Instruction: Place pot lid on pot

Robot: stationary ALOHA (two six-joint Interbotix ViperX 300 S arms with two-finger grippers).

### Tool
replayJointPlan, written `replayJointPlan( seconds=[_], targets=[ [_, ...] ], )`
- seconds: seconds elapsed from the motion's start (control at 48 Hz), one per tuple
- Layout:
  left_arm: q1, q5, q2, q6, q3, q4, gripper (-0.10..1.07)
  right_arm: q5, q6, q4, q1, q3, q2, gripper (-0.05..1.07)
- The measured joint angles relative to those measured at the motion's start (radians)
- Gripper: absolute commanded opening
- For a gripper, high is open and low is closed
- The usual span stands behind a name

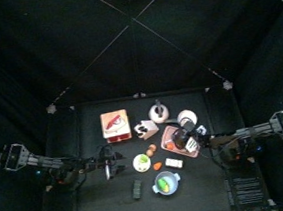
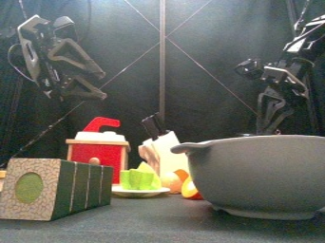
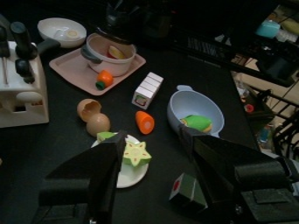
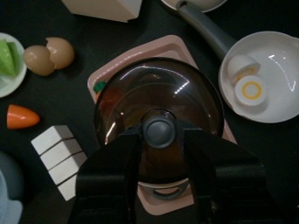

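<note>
The pot lid (image 4: 156, 103), a dark glass dome with a round knob (image 4: 159, 131), is held up above the open pot, which it almost wholly hides. The pot sits on a pink tray (image 4: 177, 45). My right gripper (image 4: 162, 150) hangs straight over the lid, holding it, one jaw on each side of the knob. From above, the pot (image 1: 178, 134) is right of centre with the right gripper (image 1: 195, 142) over it. In the left wrist view the pot (image 3: 112, 51) is far off on its tray. My left gripper (image 3: 158, 156) is open and empty above a plate (image 3: 131, 175).
Near the pot: a white frying pan holding a halved boiled egg (image 4: 263, 74), brown eggshells (image 4: 49, 57), a carrot (image 4: 21, 115), a small white carton (image 4: 65, 149). A blue bowl (image 3: 193, 109) lies near the left gripper. A big grey bowl (image 2: 260, 173) and a green speckled box (image 2: 99, 147) fill the front.
</note>
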Motion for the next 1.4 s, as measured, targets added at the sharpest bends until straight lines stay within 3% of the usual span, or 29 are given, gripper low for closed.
replayJointPlan(
  seconds=[0.312,0.979,1.396],
  targets=[
    [0.021,-0.002,0.0,0.002,-0.006,0.0,0.88,0.038,0.0,0.12,-0.018,-0.04,0.06,0.6],
    [0.028,-0.002,0.037,0.0,-0.006,0.002,0.88,-0.006,0.002,0.146,-0.018,-0.02,0.14,0.6],
    [0.032,-0.003,0.038,0.002,-0.005,0.0,0.88,0.009,0.0,0.143,-0.018,-0.023,0.143,0.6]
  ],
)
